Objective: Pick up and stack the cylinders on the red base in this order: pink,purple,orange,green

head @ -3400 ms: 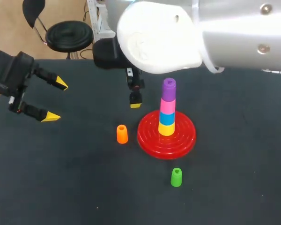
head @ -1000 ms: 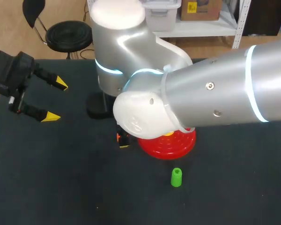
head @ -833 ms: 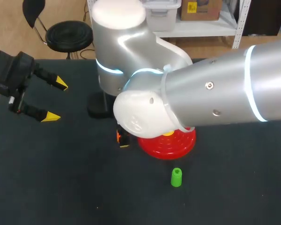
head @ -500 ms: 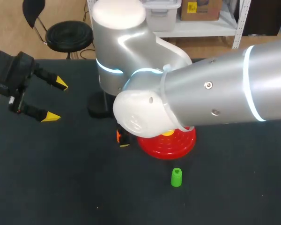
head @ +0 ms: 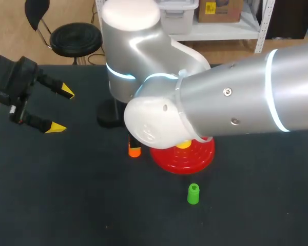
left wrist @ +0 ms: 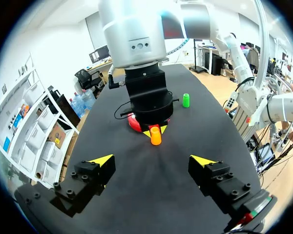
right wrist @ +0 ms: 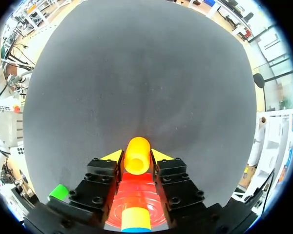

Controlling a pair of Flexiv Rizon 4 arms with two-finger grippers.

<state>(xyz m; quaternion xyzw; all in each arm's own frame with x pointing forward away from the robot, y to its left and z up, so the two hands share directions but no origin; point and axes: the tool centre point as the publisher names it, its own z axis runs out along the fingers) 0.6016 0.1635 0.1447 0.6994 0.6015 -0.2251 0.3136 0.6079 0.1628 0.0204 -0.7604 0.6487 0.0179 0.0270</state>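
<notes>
The right fingers (right wrist: 111, 157) were clamped on the orange cylinder (right wrist: 136, 148) just beside the red base (head: 195, 156); the left fingers (left wrist: 101, 160) stood wide apart, well away.

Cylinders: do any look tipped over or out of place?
Nothing stands out: the orange cylinder is upright in the right gripper beside the red base, and the green cylinder stands upright nearby.
</notes>
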